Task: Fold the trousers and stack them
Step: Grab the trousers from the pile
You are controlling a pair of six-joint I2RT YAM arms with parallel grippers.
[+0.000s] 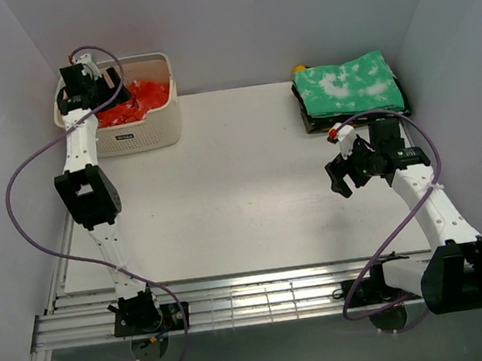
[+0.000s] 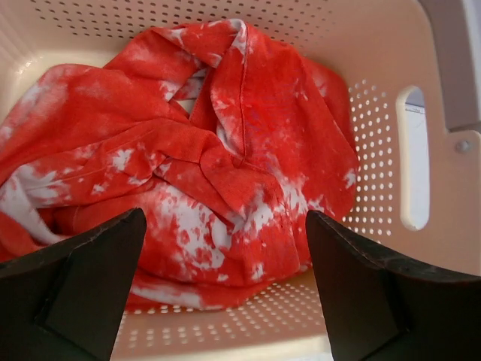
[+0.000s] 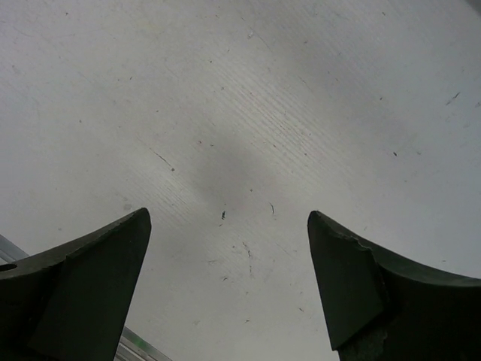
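While the trousers fill the basket, the left gripper gapes above it; the right gripper gapes well aside.

You won't find any writing here that can actually be read. The one mark is a small dark label on the front outer wall of the cream perforated plastic basket, the one with the red-orange, white-blotched cloth trousers in it, at the far left of the counter. In the top view you can make it out as a short dark strip, but its letters are too small and blurred to tell.
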